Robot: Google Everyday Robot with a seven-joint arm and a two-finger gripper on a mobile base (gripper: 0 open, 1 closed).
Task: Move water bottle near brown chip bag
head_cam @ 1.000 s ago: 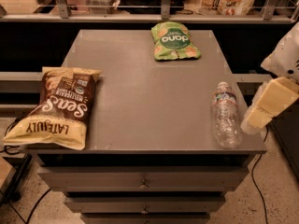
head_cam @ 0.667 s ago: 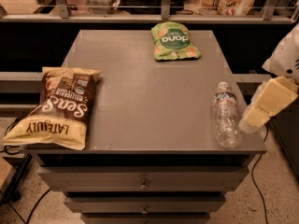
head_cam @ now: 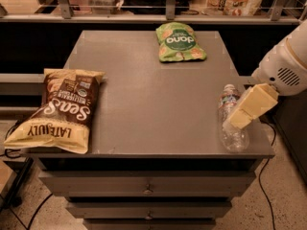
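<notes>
The water bottle (head_cam: 231, 134) lies on its side near the front right corner of the grey table (head_cam: 144, 95), with its white cap pointing to the back. The brown chip bag (head_cam: 60, 109) lies flat at the front left edge of the table, far from the bottle. My gripper (head_cam: 247, 108), a cream-coloured part at the end of the white arm (head_cam: 285, 66), reaches in from the right. It overlaps the bottle's upper right side and hides part of it.
A smaller green chip bag (head_cam: 180, 42) lies at the back of the table. The table has drawers (head_cam: 146, 188) below its front edge. Shelves with railings and packages run along the back. Cables lie on the floor at both sides.
The gripper has moved left from beside the table's right edge and now overlaps the water bottle. The bottle and both bags have not moved.
</notes>
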